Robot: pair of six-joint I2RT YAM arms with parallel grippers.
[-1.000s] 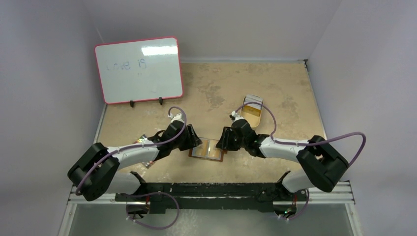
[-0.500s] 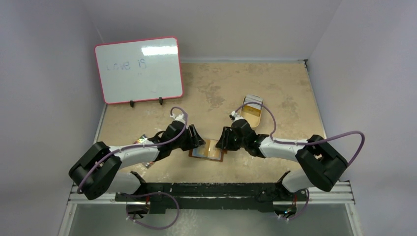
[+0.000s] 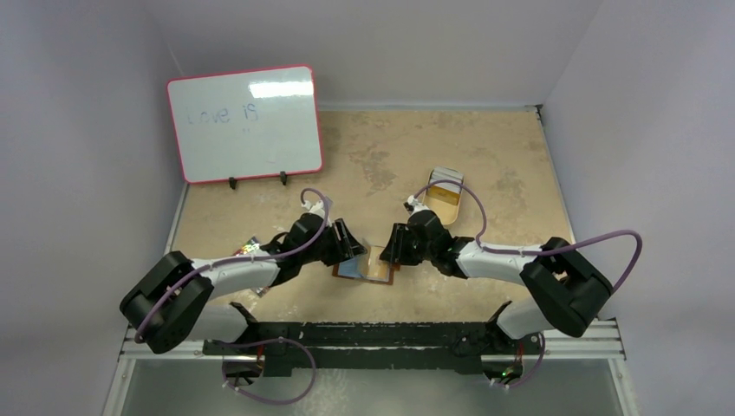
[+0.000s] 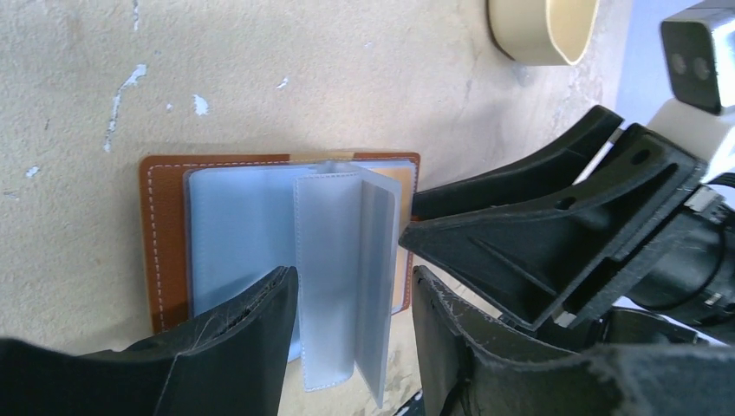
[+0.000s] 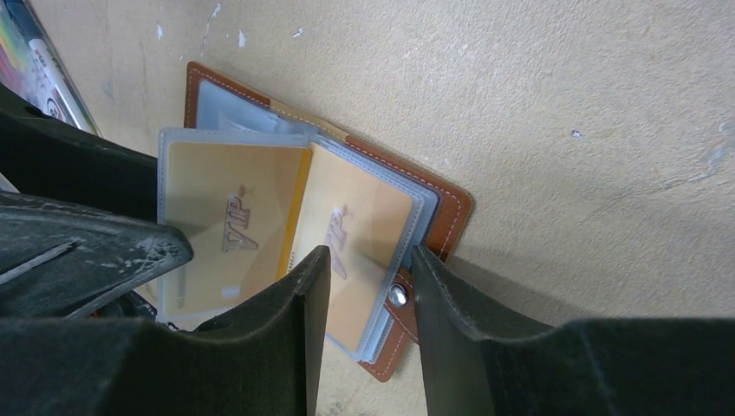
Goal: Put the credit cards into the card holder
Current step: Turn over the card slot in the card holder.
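Left arm: stretched toward card holder; left gripper parted astride its sleeves.
Right arm: opposite; right gripper parted over its snap edge.

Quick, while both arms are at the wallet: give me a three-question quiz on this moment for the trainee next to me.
1. True or false: the card holder is folded shut.
2. Which word is printed on the gold cards in its sleeves? A. VIP B. GOLD C. BANK
3. Fill in: the upright clear sleeve stands between the ___ gripper's jaws.

Key: 1 false, it lies open; 2 A; 3 left gripper.
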